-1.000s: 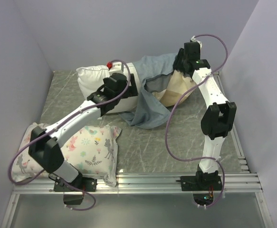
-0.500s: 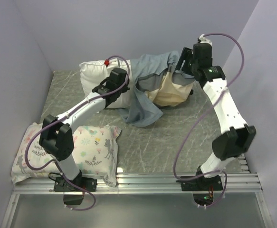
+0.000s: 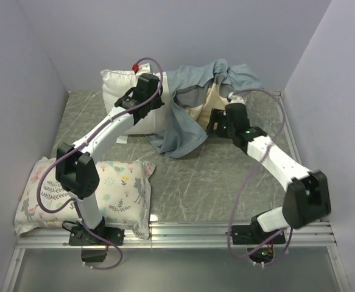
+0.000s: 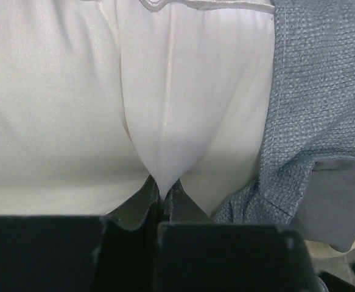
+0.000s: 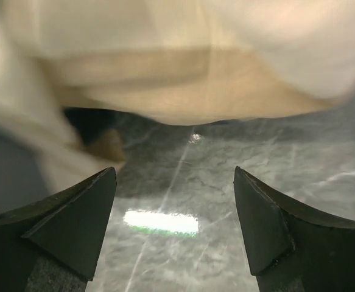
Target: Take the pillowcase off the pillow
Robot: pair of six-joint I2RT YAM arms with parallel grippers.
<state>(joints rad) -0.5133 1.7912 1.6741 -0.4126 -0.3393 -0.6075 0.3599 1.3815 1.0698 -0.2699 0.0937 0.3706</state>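
Observation:
The plain white pillow lies at the back left of the table, its right part still inside the blue-grey pillowcase. That cover is bunched up toward the back wall, with a tan stripe showing. My left gripper is shut on a fold of the pillow's white fabric, and the pillowcase's hem sits just to its right. My right gripper is low over the table in front of the tan fabric. It is open, with only marble between its fingers.
A white pillow printed with flowers and animals lies at the near left by the left arm's base. Pale lavender walls enclose the marble table on three sides. A metal rail runs along the near edge.
My left gripper has shut on the pillow. My right gripper has let go of the pillowcase, opened wider, and dropped down toward the table's middle.

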